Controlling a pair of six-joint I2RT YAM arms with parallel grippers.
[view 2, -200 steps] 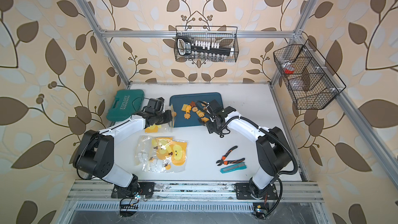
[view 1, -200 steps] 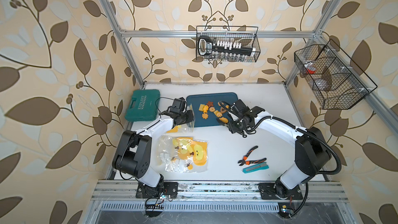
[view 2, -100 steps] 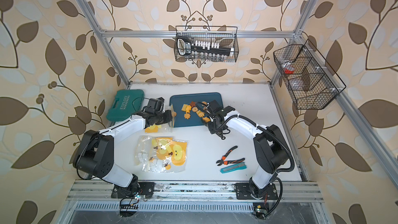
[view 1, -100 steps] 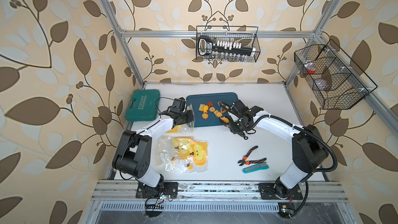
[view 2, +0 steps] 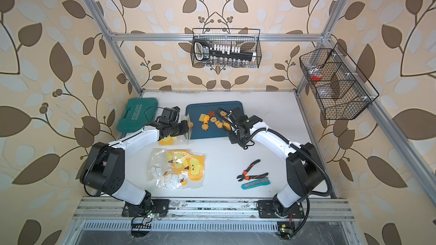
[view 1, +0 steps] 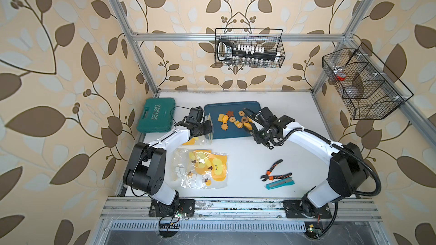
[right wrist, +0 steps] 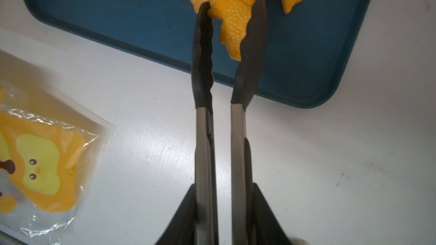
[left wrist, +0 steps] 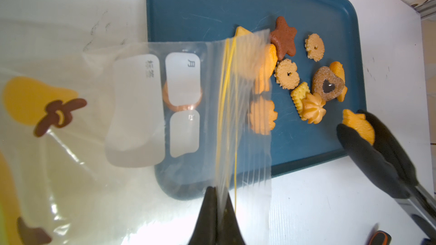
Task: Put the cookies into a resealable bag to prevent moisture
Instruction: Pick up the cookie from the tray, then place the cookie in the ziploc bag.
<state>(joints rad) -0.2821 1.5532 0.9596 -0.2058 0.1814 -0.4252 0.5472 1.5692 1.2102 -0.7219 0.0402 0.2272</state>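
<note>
Several small orange, yellow and brown cookies (left wrist: 286, 74) lie on a dark blue tray (left wrist: 200, 8), seen in both top views (view 1: 232, 120). My left gripper (left wrist: 218, 192) is shut on the zip edge of a clear resealable bag (left wrist: 141, 104) and holds it upright at the tray's left edge. A round orange cookie (left wrist: 182, 100) shows through the bag's wall. My right gripper (right wrist: 225, 186) is shut on black-tipped tongs (right wrist: 205, 55). The tongs' tips pinch an orange fish cookie (right wrist: 233, 27) over the tray's near right part.
A pile of clear bags with yellow duck prints (view 1: 203, 166) lies in front of the tray. A green tool case (view 1: 158, 115) sits at the back left. Orange-handled pliers (view 1: 274, 173) and a teal utility knife (view 1: 279, 183) lie at the front right. Wire baskets (view 1: 250, 48) hang on the walls.
The right gripper has squeezed the tongs narrower, and their tips have closed on the fish cookie. The left arm and the bag have stayed in place.
</note>
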